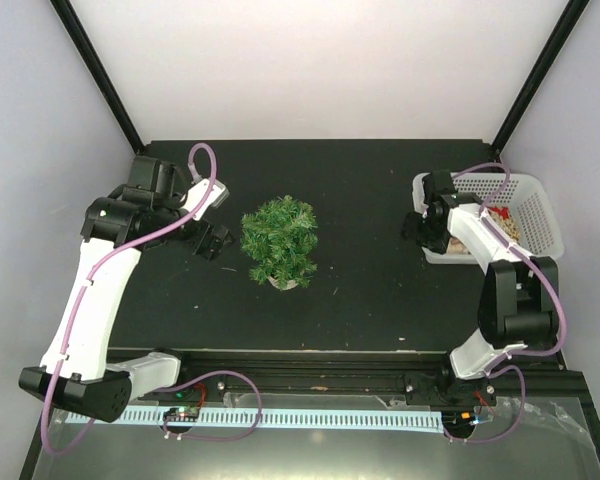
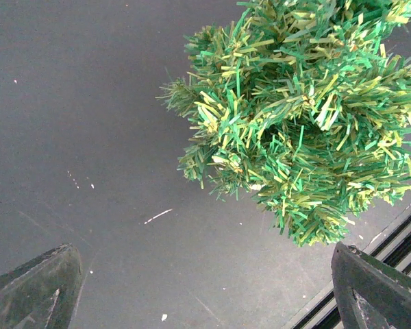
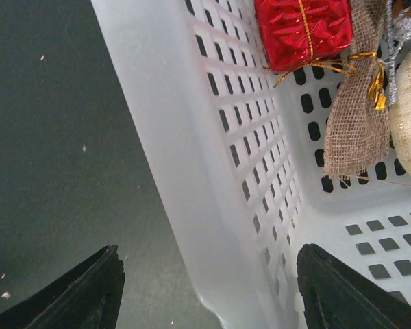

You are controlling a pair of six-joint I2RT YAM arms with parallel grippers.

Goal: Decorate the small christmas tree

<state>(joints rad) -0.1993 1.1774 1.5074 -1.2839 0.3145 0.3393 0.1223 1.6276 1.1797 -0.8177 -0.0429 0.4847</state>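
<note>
The small christmas tree (image 1: 278, 240) stands mid-table, a bushy green fir with a whitish base; in the left wrist view its branches (image 2: 301, 123) fill the upper right. My left gripper (image 1: 218, 218) hovers just left of the tree, open and holding nothing (image 2: 205, 295). At the basket's near-left corner, my right gripper (image 1: 427, 228) straddles the white basket's wall (image 3: 192, 137). Its jaws stand apart, one finger (image 3: 82, 295) outside over the mat and the other (image 3: 349, 291) inside. A red gift box (image 3: 303, 27), a burlap bow (image 3: 356, 116) and a cream ball (image 3: 409, 123) lie in the basket.
The white perforated basket (image 1: 540, 215) sits at the right edge of the black mat. A metal rail (image 1: 320, 362) runs along the near edge in front of the arm bases. Black frame posts (image 1: 95, 70) rise at the back corners.
</note>
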